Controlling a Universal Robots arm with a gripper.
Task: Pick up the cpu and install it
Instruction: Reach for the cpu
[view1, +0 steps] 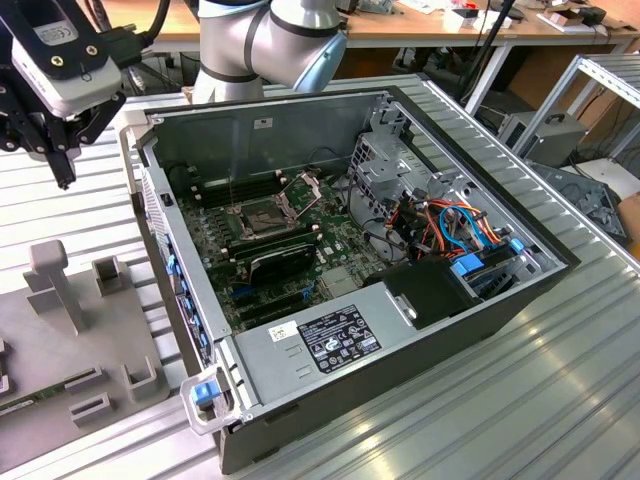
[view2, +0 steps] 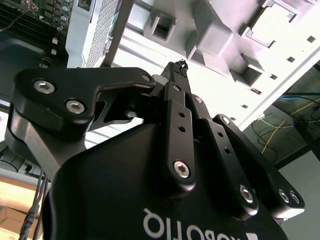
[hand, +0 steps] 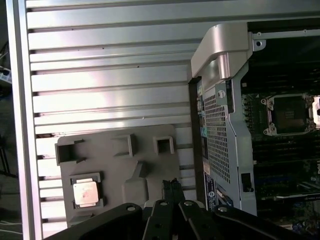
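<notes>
The cpu, a small pale square chip, lies flat in a recess of the grey fixture plate in the first wrist view. My gripper hangs above that plate, off to one side of the cpu and apart from it. Its fingers are pressed together with nothing between them. In the exterior view the gripper hovers over the slatted table at the exterior view's left, outside the open computer case. The dark square socket on the green motherboard has its metal frame hinged open. The second wrist view shows the fingertips meeting.
The case wall stands between the fixture plate and the motherboard. Raised blocks and a post stick up from the fixture plate. Cables and a drive cage crowd the case on the exterior view's right. The robot's base sits behind the case.
</notes>
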